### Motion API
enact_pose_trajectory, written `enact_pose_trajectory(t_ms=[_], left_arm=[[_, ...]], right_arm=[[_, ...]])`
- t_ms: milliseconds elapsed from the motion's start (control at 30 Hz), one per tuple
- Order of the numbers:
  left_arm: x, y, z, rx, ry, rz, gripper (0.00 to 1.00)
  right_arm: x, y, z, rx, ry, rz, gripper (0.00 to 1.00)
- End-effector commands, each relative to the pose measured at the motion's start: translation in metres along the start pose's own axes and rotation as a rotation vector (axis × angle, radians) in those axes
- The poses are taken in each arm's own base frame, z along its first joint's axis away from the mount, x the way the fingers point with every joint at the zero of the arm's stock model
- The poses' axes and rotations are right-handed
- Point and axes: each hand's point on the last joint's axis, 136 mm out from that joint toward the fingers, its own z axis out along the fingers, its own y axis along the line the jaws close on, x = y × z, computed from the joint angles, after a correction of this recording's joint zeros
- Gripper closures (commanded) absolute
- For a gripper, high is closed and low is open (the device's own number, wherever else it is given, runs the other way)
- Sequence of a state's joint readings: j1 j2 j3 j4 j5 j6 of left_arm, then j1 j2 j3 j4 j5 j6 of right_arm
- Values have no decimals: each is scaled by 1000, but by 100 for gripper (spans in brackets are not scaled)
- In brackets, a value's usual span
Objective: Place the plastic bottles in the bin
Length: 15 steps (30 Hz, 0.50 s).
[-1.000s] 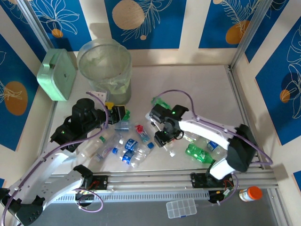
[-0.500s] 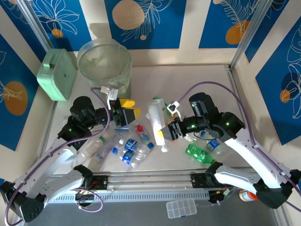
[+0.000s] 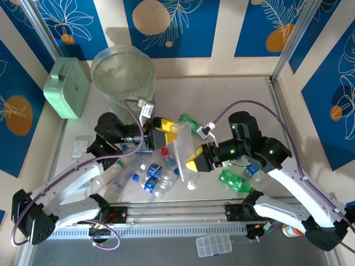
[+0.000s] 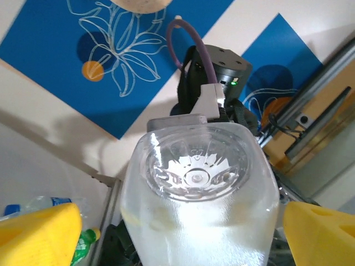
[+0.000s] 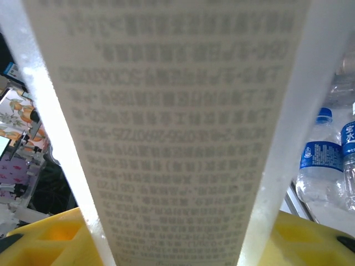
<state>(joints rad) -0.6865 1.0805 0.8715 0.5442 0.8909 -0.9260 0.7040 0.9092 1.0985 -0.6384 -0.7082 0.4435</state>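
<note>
Right pincer [image 3: 188, 164] grips a clear plastic bottle with a pale printed label [image 3: 182, 147]; left pincer [image 3: 165, 132] gapes around its other end.
Top camera: the bottle hangs above the white desk [image 3: 238, 105], cap end toward the arms' bases, apart from the tall round translucent grey-green bin [image 3: 119, 97] at the back left. Left wrist camera: the bottle's base sits between wide-spread yellow fingers [image 4: 39, 235], a gap on each side. Right wrist camera: the label runs between two yellow fingers [image 5: 310, 239] closed on it.
</note>
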Motion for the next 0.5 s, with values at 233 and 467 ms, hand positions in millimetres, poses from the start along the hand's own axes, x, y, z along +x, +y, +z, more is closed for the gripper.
enact_pose_trajectory(t_ms=[233, 467], left_arm=[[24, -14, 17, 78, 111, 59, 26], [29, -9, 21, 66, 135, 84, 45]], right_arm=[[0, -12, -5, 13, -38, 19, 45], [-2, -26, -3, 38, -37, 27, 45]])
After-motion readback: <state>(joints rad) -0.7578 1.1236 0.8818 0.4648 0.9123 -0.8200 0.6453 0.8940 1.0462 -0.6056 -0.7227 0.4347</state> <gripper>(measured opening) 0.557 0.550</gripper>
